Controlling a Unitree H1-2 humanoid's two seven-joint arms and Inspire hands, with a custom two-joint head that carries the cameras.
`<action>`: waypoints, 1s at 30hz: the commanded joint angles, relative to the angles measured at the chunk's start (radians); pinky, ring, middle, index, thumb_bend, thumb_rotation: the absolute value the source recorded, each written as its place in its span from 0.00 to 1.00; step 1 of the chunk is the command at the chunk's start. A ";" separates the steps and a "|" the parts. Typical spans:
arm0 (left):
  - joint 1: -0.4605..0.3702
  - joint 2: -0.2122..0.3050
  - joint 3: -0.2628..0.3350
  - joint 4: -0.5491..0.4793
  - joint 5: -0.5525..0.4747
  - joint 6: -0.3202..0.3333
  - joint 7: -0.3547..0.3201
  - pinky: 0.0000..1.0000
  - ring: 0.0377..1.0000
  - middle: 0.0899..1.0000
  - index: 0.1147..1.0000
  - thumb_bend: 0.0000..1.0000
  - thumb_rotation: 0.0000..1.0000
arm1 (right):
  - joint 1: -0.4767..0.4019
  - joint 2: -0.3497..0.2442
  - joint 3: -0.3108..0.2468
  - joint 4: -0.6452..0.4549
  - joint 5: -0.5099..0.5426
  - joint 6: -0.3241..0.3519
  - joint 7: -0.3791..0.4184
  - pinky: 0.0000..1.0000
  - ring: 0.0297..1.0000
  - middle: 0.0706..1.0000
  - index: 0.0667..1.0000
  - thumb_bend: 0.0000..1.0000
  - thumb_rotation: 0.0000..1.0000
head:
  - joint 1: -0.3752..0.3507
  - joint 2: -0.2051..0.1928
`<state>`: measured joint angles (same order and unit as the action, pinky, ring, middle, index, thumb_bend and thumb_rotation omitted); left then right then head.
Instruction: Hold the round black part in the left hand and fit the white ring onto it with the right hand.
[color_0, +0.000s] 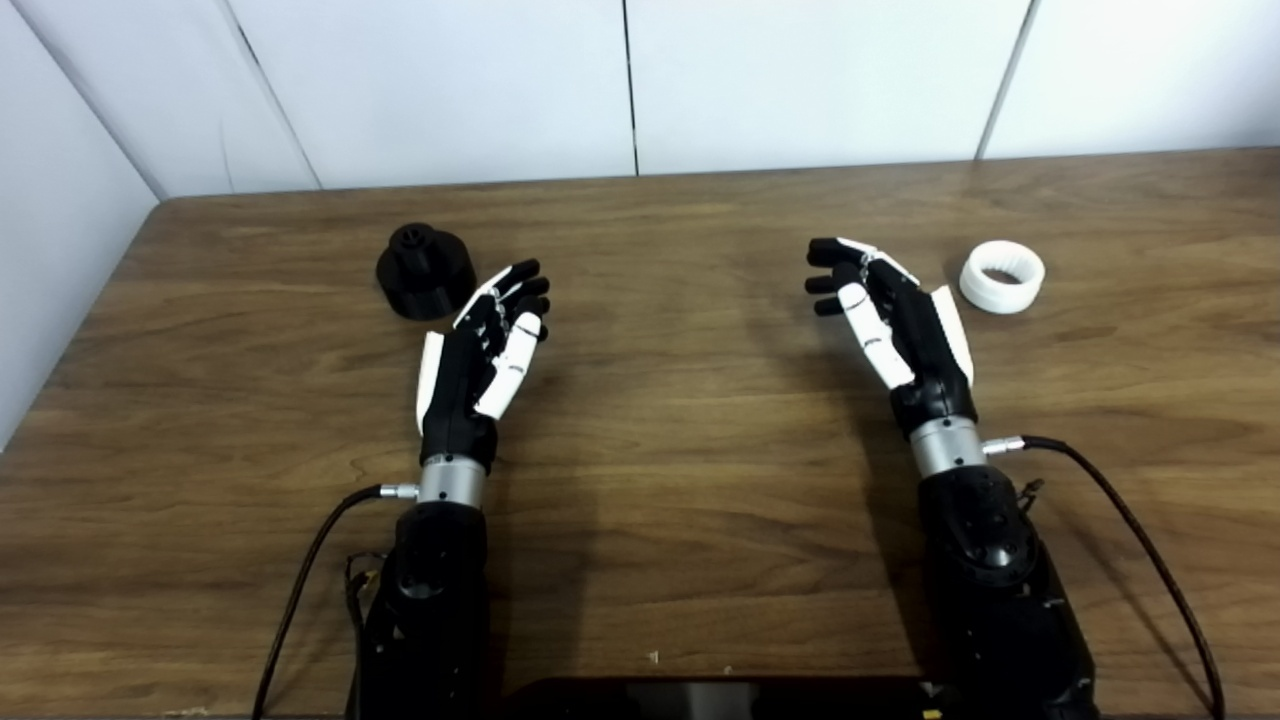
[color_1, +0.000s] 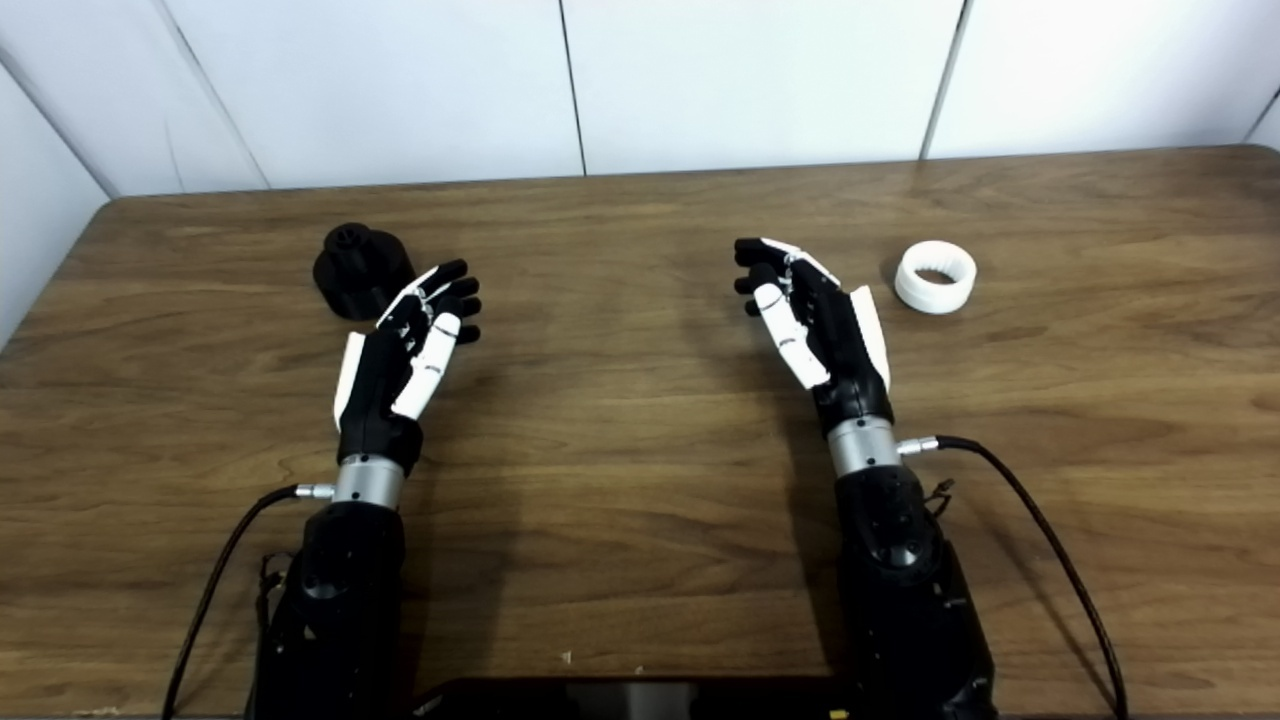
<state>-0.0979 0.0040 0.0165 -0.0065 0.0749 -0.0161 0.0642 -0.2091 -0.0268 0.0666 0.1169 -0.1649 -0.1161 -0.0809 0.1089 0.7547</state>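
Black part (color_0: 425, 271) and white ring (color_0: 1002, 276) lie untouched — left hand (color_0: 478, 358) and right hand (color_0: 900, 318) hover, fingers spread, empty.

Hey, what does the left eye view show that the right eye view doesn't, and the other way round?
Only the left eye view: more of the side wall to the left of the table.
Only the right eye view: the table's far right corner, with a strip of wall beyond it.
Both share: the wooden table, the round black part standing untouched near the open left hand, the white ring lying apart from the open right hand, and a cable at each wrist.
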 joint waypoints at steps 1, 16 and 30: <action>-0.044 0.003 0.000 -0.026 0.001 -0.029 0.000 0.73 0.78 0.78 0.79 0.44 0.59 | 0.004 -0.005 0.000 0.007 -0.010 -0.012 0.001 0.64 0.69 0.74 0.72 0.41 0.78 | 0.001 0.001; -0.043 0.119 -0.052 -0.089 0.350 -0.081 0.060 0.74 0.79 0.79 0.78 0.50 0.68 | 0.000 -0.009 0.003 0.017 -0.017 -0.014 0.000 0.64 0.68 0.74 0.72 0.40 0.78 | 0.006 -0.001; -0.057 0.263 -0.037 -0.153 0.643 0.034 0.062 0.99 0.97 0.90 0.90 0.56 0.72 | -0.009 -0.011 0.002 0.019 -0.018 -0.009 -0.001 0.64 0.69 0.74 0.72 0.40 0.78 | 0.008 -0.002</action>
<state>-0.1155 0.2262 -0.0237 -0.1241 0.6677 0.0180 0.1074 -0.2100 -0.0283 0.0676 0.1180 -0.1634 -0.1100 -0.0800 0.1150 0.7517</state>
